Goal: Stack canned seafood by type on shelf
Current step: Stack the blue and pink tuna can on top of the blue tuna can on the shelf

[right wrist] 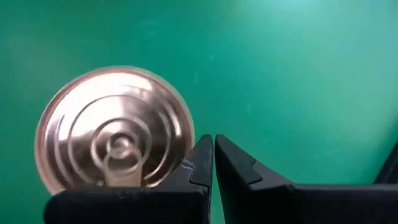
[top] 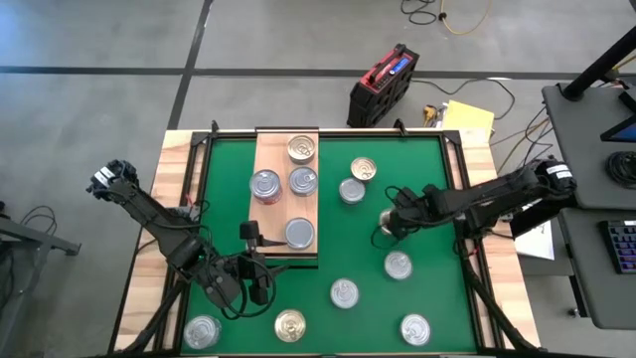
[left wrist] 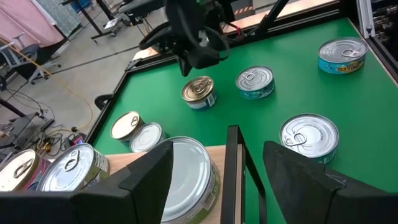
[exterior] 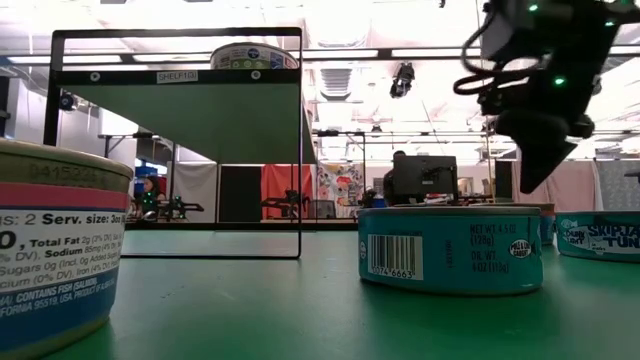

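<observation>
A gold-lidded tin (right wrist: 115, 127) sits just beside the right gripper (right wrist: 213, 158), fingers clenched on nothing above it, probably lining up. The left gripper (top: 256, 261), fingers spread and empty, hangs at the shelf (top: 270, 154) edge, where four tins sit.

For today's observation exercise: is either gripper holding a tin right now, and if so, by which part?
Nothing is held. The right gripper is shut on nothing beside a gold-lidded round tin on the green mat. The left gripper is open at the wooden board's edge.
</observation>
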Controlling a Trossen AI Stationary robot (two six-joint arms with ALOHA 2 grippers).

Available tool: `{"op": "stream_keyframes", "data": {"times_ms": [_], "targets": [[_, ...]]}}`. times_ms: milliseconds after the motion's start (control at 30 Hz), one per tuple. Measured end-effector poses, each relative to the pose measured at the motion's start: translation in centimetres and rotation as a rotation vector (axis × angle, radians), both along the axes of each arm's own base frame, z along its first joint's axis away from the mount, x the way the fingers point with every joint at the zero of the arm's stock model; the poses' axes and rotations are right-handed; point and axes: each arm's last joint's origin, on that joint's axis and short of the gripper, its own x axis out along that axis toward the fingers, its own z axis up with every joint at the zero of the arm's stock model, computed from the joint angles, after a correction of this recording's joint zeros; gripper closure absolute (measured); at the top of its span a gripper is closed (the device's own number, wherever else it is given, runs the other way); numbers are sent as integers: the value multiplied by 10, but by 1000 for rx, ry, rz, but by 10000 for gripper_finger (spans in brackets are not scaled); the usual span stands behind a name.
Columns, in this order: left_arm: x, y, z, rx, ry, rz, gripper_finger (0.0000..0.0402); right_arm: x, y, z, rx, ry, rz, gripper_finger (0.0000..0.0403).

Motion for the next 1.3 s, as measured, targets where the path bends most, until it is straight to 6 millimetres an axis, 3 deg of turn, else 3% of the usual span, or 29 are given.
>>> {"op": "stream_keyframes", "data": {"times_ms": [300, 533, 933, 1300], "targets": [[0, 0, 0, 11, 2, -6, 169, 10, -40, 19, 396, -88, 154, 371], [0, 0, 1, 11, 2, -6, 169, 4, -69, 19, 384, -86, 172, 304], [0, 0, 0, 23, 7, -11, 169, 4, -72, 11, 404, -70, 183, 227], [0, 0, 0, 23, 7, -11, 169, 16, -75, -18, 463, 57, 245, 245]]}}
